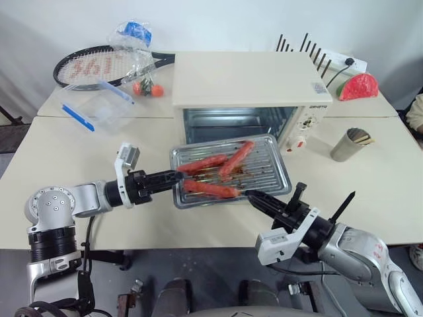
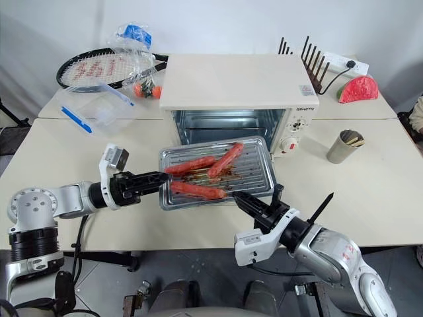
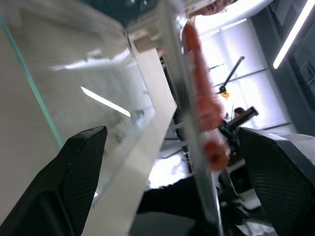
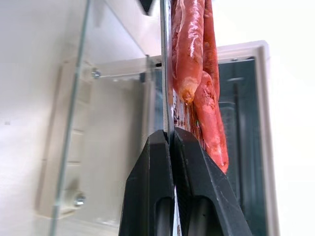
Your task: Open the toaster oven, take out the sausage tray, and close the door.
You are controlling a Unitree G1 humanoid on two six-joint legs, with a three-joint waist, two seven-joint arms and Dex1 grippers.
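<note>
Tray [image 1: 231, 170] with three sausages [image 1: 211, 189] held above counter [image 1: 79, 152], just in front of oven [image 1: 248, 86], clear of cavity. Door [image 4: 74, 142] lowered, lying beneath tray; oven interior exposed. Right hand [image 1: 253, 195] pressed together, pinching tray's near rim. Left hand [image 1: 177, 176] spread wide at tray's left edge; fingers [image 3: 74, 172] either side of rim, not clamped. Oven stands mid-counter toward far edge. Racket [image 1: 99, 66] and clear box [image 1: 99, 105] at far-left corner; cup [image 1: 348, 144] near right edge.

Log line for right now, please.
oven door open | right gripper shut on sausage tray rim | left gripper open at tray
</note>
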